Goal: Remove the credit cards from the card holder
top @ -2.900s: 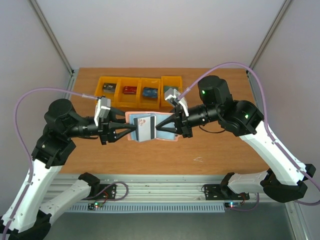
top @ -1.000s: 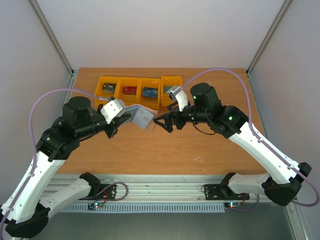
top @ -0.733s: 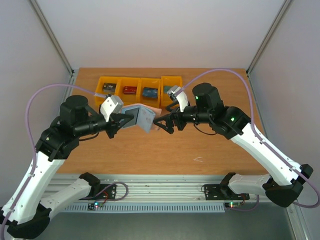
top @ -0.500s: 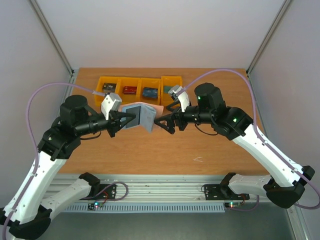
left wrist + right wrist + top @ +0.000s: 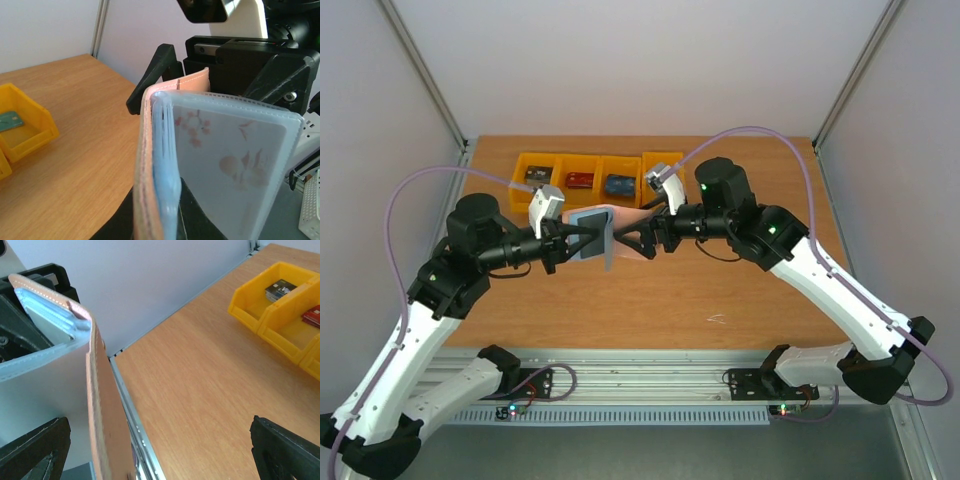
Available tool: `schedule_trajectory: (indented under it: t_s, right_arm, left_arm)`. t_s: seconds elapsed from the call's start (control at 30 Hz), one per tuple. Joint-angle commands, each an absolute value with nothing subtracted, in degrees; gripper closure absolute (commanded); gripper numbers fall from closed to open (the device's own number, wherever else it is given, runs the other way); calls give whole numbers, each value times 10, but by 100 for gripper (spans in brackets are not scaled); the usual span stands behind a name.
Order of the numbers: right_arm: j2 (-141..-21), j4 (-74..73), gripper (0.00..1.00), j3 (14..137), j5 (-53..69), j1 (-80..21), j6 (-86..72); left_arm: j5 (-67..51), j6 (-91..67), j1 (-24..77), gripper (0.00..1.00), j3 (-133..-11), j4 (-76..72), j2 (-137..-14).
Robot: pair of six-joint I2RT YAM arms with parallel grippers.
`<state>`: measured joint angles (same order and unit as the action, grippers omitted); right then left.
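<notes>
Though the top view shows only a grey-blue card holder [image 5: 592, 233] aloft before the orange bins [image 5: 582, 178], left end effector [image 5: 568, 238] clamped on it, right end effector [image 5: 632, 241] spread wide at its pink flap, the left wrist view reveals a blossom-printed credit card [image 5: 235, 165] sleeved inside.

The left arm [image 5: 415, 330] and right arm [image 5: 840, 290] have white links, black rounded joint housings and black jaws. Lilac cables [image 5: 750, 128] loop above the table [image 5: 720, 290], and green lights [image 5: 701, 187] mark the right arm's joints.
</notes>
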<state>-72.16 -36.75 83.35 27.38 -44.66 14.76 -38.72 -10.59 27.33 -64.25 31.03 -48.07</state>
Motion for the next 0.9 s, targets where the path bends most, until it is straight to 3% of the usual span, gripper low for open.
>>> schedule_trajectory:
  t_s: [0.0,0.3,0.77,0.87]
  right_arm:
    - [-745,-342,2,861,273,-463,120]
    - [-759,-318,1,862,297,-476,108]
    - [-787,-309,1,879,145,-518,83]
    - [-782,-311,8,875,135,-519,83]
  left_arm:
    - [-418,-143,271,100,-626,225,-468]
    - [-399,-151,270,100,-617,228,-467]
    - [-403,-158,269,100,-616,225,-470]
    - [-403,-158,269,100,-617,226,-469]
